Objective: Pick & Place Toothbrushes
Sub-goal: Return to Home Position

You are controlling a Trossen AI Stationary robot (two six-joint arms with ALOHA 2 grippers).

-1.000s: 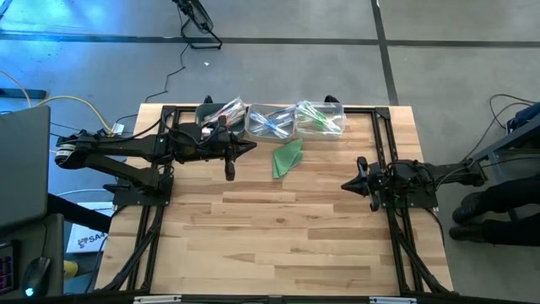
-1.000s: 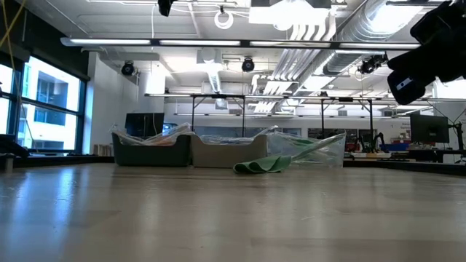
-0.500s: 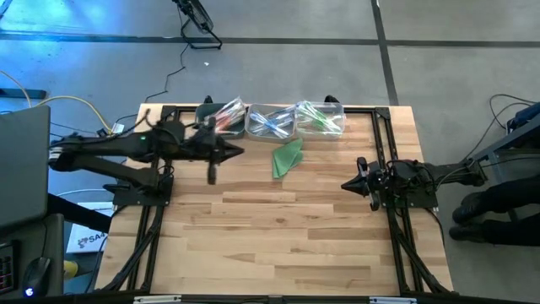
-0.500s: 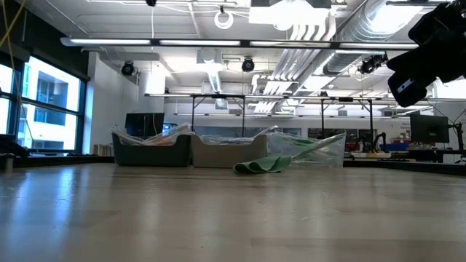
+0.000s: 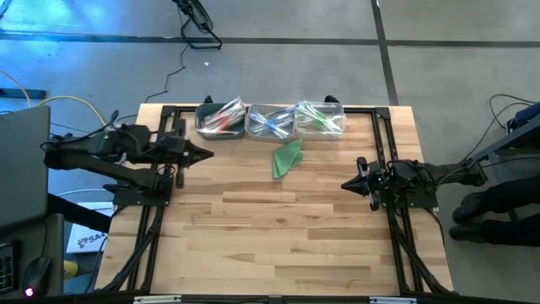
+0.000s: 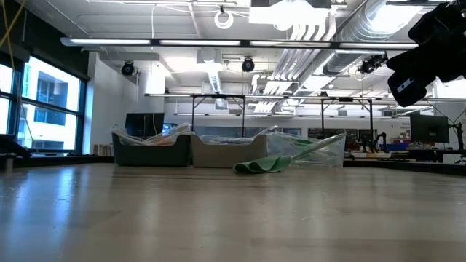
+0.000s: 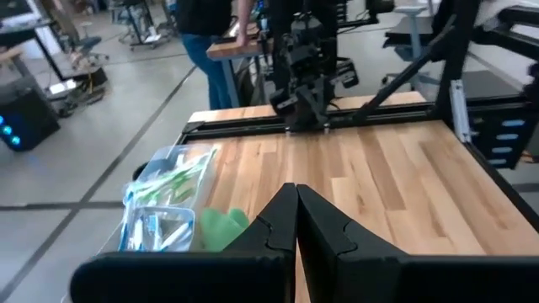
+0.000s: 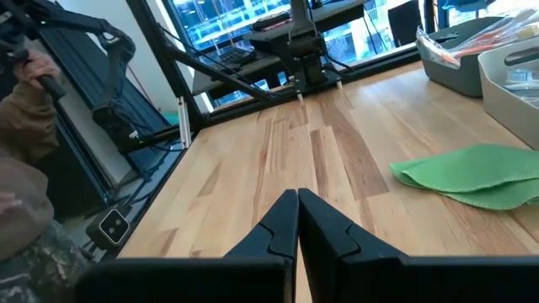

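Three bins stand in a row touching each other along the 12 o'clock edge of the desk [image 5: 278, 228]. The dark green bin [image 5: 211, 125], toward 11 o'clock, holds the orange toothbrushes [image 5: 222, 117]. The gray bin [image 5: 256, 128] in the middle holds the blue toothbrushes [image 5: 271, 124]. The transparent bin [image 5: 337, 123], toward 1 o'clock, holds the green toothbrushes [image 5: 317, 119]. In each bin the brushes lie heaped and crossed, some poking above the rim.

A folded green cloth [image 5: 288, 157] lies on the bare wood just in front of the gray and transparent bins, at their 6 o'clock side, apart from both arms. No toothbrush shows on the open desk.

The left end effector [image 5: 208, 154] hovers at 10 o'clock over the desk's edge frame, its fingers pressed together and holding nothing, pointing toward 3 o'clock. The right end effector [image 5: 345, 185] sits at 3 o'clock, fingers likewise pressed together and empty, pointing toward 9 o'clock. A person [image 8: 29, 126] stands beyond the desk's 3 o'clock side.
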